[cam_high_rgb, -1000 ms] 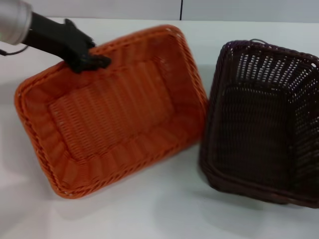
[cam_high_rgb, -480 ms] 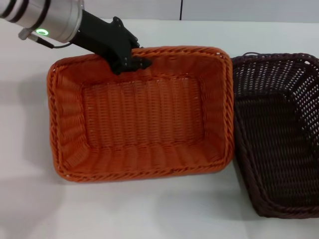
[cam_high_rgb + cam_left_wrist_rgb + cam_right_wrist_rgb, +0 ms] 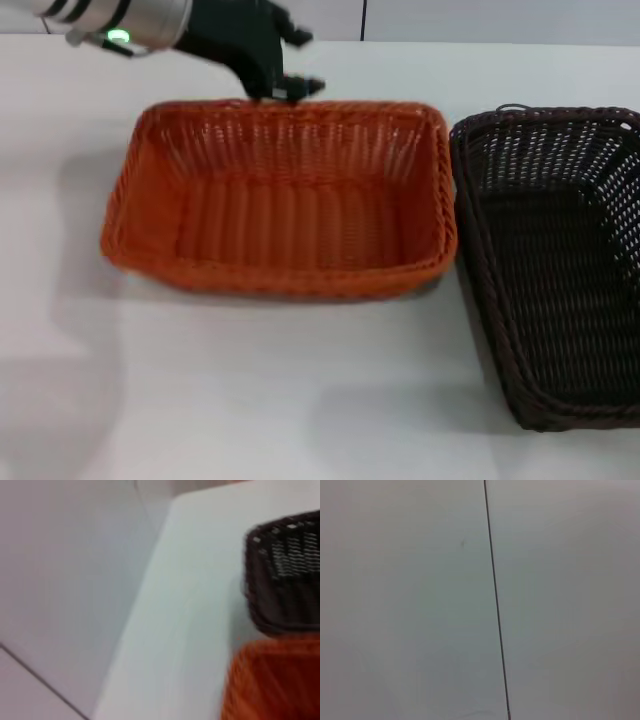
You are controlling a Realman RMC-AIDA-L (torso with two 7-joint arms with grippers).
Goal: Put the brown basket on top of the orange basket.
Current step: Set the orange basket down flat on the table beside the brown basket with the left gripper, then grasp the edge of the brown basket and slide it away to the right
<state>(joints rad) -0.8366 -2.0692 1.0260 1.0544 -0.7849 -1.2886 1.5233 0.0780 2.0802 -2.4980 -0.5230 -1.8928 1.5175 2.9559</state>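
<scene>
Hovering at the far rim of the orange basket, the left claw sat just above the braid, fingers apart w/ nothing between them. One finger pointed up and away, the other lay close over the rim; contact or a hair of air, couldn't tell from the head view. The orange basket sat flat on the white surface, long side toward the robot. The brown basket stood just beside it on the right, rims close, maybe touching at the near corner, its right part cut off by the frame edge. The left wrist view showed a brown corner and an orange blur below it, no fingers. The right claw was not in view; its wrist cam saw only a blank wall w/ a dark seam.

Judgement: the orange basket looked squared up, so the step in hand read as letting go of it and clearing off. To do that well, lift the claw straight up off the rim first, no sideways drag, or the light basket would skid and skew. Then the brown basket still needed fetching. Best grip prob. on its braided rim at mid-side, so it hangs level, not by a corner. Openwork sides could snag a fingertip, so go in clean from above. Same footprint on both, so the drop must be lined up edge to edge, lowered flat, or it would perch crooked on the rim.
</scene>
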